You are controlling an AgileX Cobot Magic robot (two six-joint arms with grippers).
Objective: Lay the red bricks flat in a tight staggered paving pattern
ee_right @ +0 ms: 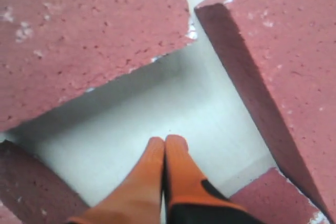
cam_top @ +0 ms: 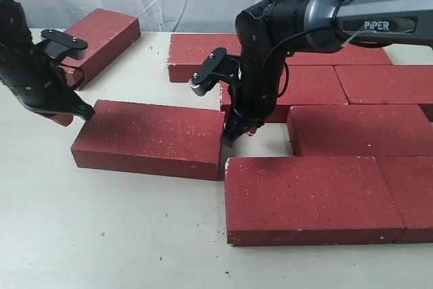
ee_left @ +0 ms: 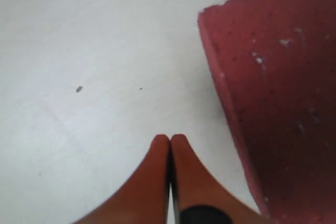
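We see both grippers pinched fully closed with nothing between their fingers. The left gripper (cam_top: 82,111) sits just beside the ten o'clock corner of a loose brick (cam_top: 152,139), and the right gripper (cam_top: 233,137) points down into the bare gap at that brick's three o'clock end. The paved bricks (cam_top: 338,126) lie flat in staggered rows from one to five o'clock of the table (cam_top: 101,248), and a spare brick (cam_top: 101,32) rests askew at eleven o'clock.
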